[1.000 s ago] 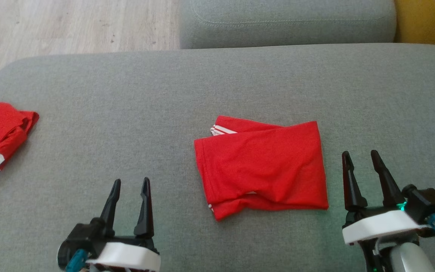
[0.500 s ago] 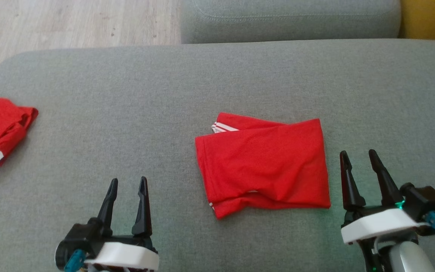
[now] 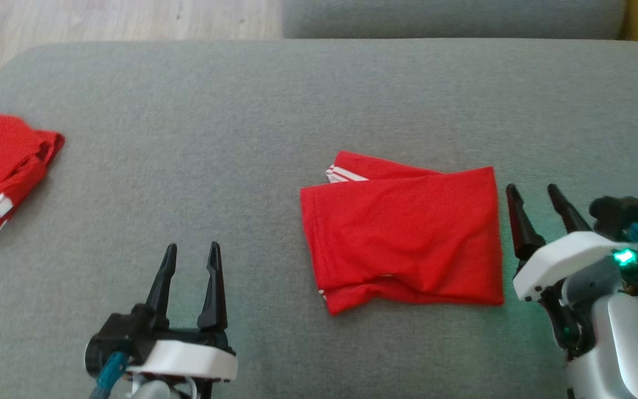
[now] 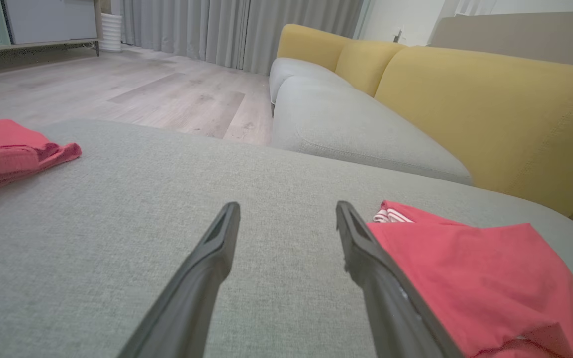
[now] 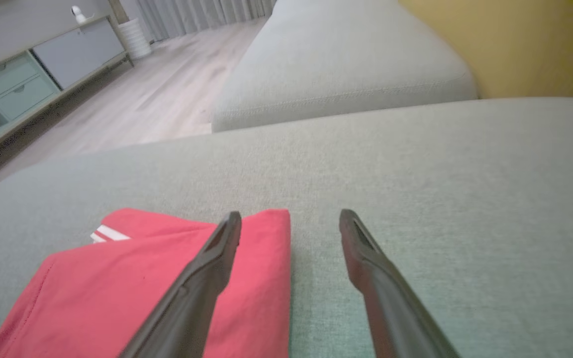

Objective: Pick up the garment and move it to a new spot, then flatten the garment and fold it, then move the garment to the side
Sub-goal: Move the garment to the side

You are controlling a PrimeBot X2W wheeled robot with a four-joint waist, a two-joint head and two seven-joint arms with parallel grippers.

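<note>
Right gripper (image 3: 531, 189) has crept forward along the right-hand edge of the folded red garment with white stripes (image 3: 402, 238) and sits closer to that edge than a second ago; heads up, the head camera has swung a bit too, so most of the overall shift is just that; left gripper (image 3: 193, 246) has pretty much stayed put relative to the cloth; both grippers are spread wide with nothing between the fingers, so neither has hold of anything; the garment lies flat on the grey fabric sofa cushion (image 3: 186, 111), a little right of the middle of the head view, in neat-ish layers with a striped bit poking out at its far left corner and a slightly rumpled near edge; looks to me like the folding is done and only the shift to the side is left; key bit for the next move: its long axis runs left to right across the robot, and its right short edge is just beside the right gripper's inner finger; in the right wrist view that edge runs up between the two fingers, so the right arm is clearly the nearer one; the left gripper is well apart from the left edge, bare cushion between; can't tell whether the right fingertips touch the cushion; a second, crumpled red garment with white patches (image 3: 3, 166) sits at the far left of the cushion, well apart; my guess is that's the side pile
</note>
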